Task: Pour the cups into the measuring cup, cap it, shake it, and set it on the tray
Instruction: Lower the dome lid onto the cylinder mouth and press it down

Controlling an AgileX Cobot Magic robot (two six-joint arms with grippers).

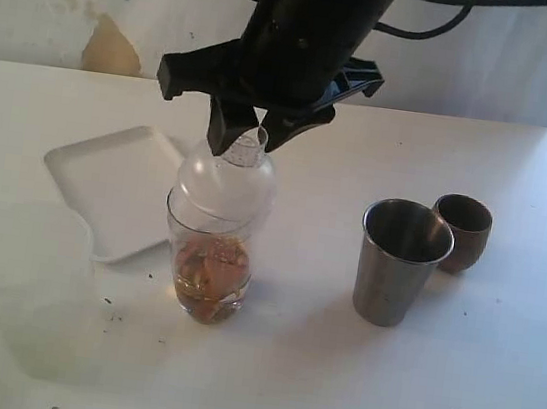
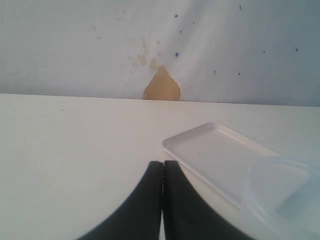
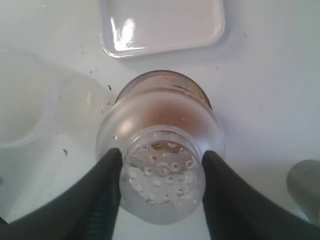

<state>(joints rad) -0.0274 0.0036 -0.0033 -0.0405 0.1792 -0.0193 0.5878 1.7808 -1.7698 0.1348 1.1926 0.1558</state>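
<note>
Plain lab setup: white table (image 1: 490, 395), stained wall (image 2: 75, 45).

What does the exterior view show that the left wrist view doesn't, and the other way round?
Only the exterior view: the clear straight-sided plastic measuring cup holding brownish contents, the clear dome-shaped plastic cap held tilted at the measuring cup's rim, the right gripper with fingers closed on the cap's top, the tall brushed-steel tumbler and the rounded brown wooden cup beside it. Only the left wrist view: the left gripper, fingers pressed shut on nothing. Both: the flat white rectangular tray, the cloudy translucent plastic cup, the white table and the tan patch on the wall.
</note>
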